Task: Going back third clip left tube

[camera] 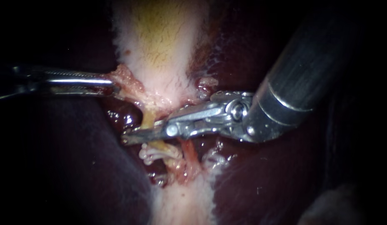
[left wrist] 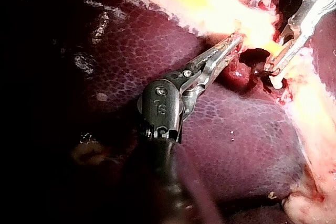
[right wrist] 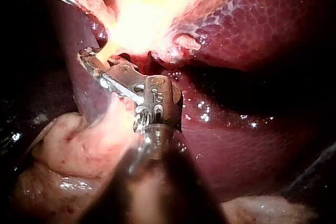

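Liver (camera: 260,183): dark red, lying beneath and to either side of both instruments. Gallbladder (camera: 160,37): pale with a yellow core, beyond both sets of jaws. Right instrument (camera: 128,138): enters from upper right, jaws laid across the left tube (camera: 148,120), with only a narrow gap between them and the tube and third clip in it. Left instrument (camera: 112,85): enters from the left, jaws closed on a flap at the narrow end of the gallbladder. Left tube: yellowish, descends from the gallbladder, passes behind the right jaws near their tip, reappears on the far side. Clips (camera: 153,154): white, bunched on the left tube just beside the right jaws, on the side away from the gallbladder; count unclear. Right tube (camera: 189,156): reddish, just beside the clips, under the mid-length of the right jaws. Step in hand, by judgement: retreat of the right instrument from the left tube, clips in place. Next move: open the jaws wider around the left tube, enough to clear it. Obstructions: right tube and frayed tissue close under the jaws. Risk: snagging a clip or tearing the tube.
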